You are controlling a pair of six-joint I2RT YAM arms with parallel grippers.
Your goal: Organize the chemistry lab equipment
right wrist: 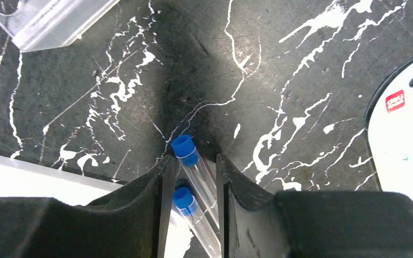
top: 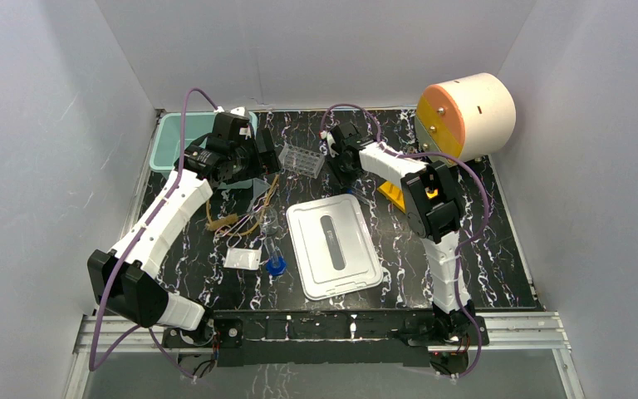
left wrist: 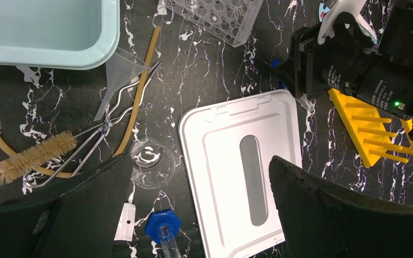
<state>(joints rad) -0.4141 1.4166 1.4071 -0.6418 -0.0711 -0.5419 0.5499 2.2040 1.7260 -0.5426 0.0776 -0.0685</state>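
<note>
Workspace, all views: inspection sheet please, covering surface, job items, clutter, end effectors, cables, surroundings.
Surface: black marbled table, crowded on the left.
Job's things: clear rack, yellow rack, funnel, tubing, brush, tongs, flask, packet lie loose; two capped tubes beside the lid.
Clutter: white lid, teal bin, cream drum.
End effectors: left end effector open, empty; right end effector straddles two capped tubes, grip unclear.
Cables: purple cables loop off both arms; none seen snagged.
Surroundings: white walls; nothing else seen.

No writing was legible. A small red label point(right wrist: 395, 100) with white marks sat on a white round object point(right wrist: 403, 145) on the tabletop. The white lettering point(left wrist: 379, 86) on a black cylindrical motor housing point(left wrist: 355, 67) was too small to read.
</note>
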